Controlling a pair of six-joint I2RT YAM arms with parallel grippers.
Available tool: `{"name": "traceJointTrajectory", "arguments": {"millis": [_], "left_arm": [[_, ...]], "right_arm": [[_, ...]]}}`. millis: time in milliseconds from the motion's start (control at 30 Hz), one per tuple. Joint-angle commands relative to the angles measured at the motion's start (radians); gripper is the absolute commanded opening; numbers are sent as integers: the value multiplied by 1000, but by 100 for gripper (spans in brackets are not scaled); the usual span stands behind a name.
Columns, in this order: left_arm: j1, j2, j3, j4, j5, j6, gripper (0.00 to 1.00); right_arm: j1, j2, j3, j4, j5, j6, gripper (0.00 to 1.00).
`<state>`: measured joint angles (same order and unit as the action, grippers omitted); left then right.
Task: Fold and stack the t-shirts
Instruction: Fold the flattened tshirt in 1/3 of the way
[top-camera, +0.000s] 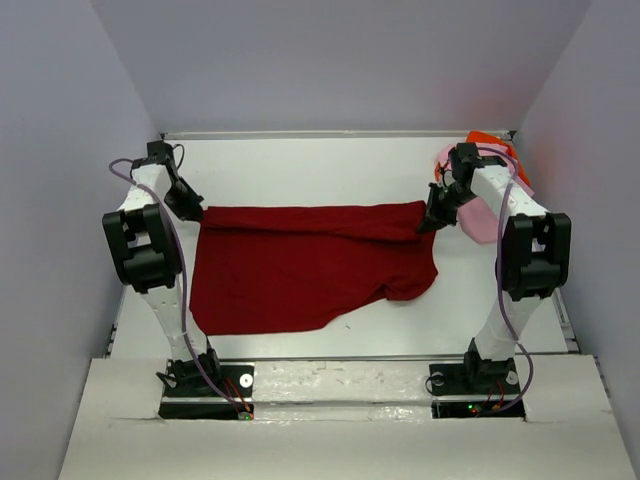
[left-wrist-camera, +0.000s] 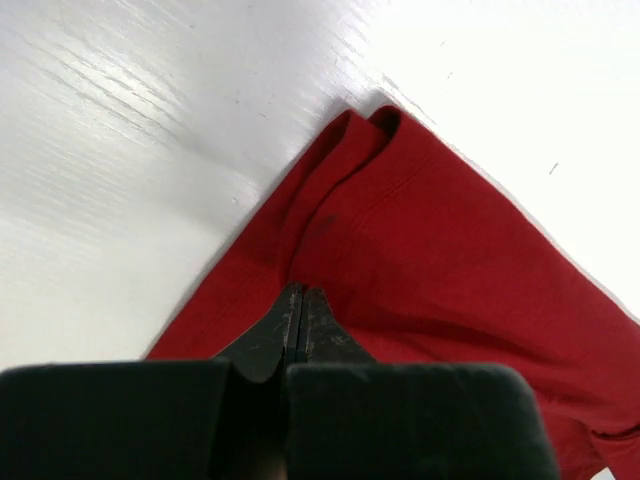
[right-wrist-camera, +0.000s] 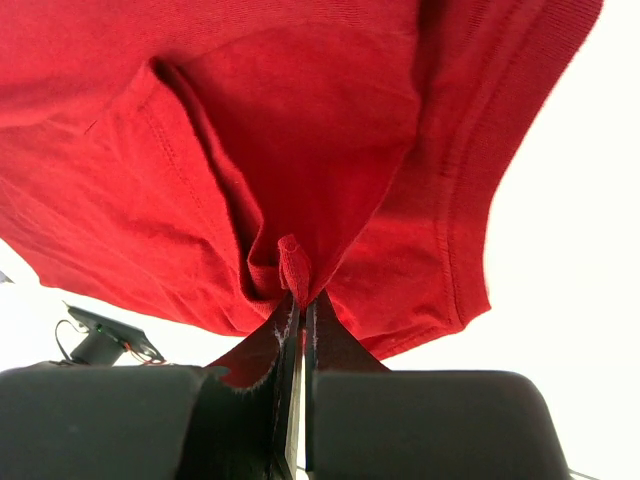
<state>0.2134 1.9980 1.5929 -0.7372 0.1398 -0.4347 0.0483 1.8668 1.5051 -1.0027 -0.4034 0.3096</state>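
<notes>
A dark red t-shirt (top-camera: 300, 265) lies spread across the white table between my two arms, its far edge pulled straight from one gripper to the other. My left gripper (top-camera: 190, 208) is at its far left corner. In the left wrist view that gripper (left-wrist-camera: 302, 292) is shut with its tips on the red cloth (left-wrist-camera: 450, 260), and creases run into them. My right gripper (top-camera: 428, 224) is shut on a pinched fold at the far right corner. The right wrist view shows this gripper (right-wrist-camera: 303, 300) with the cloth (right-wrist-camera: 250, 150) hanging from it. A light pink t-shirt (top-camera: 482, 222) and a bright orange one (top-camera: 490, 142) lie bunched at the back right.
Grey walls close in the table (top-camera: 300, 165) on the left, back and right. Both arm bases stand at the near edge, with a white shelf in front. The pink and orange heap sits just behind my right arm.
</notes>
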Motion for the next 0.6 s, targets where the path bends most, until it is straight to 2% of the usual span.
{"name": "traceJointTrajectory", "arguments": {"millis": [0, 267, 567], "left_arm": [[6, 1, 82, -42, 11, 20, 0], [3, 48, 119, -31, 54, 16, 0], [0, 28, 47, -4, 47, 30, 0]], "right_arm": [[9, 5, 17, -5, -5, -15, 0], [9, 0, 0, 1, -17, -17, 0], [9, 11, -8, -4, -11, -23, 0]]}}
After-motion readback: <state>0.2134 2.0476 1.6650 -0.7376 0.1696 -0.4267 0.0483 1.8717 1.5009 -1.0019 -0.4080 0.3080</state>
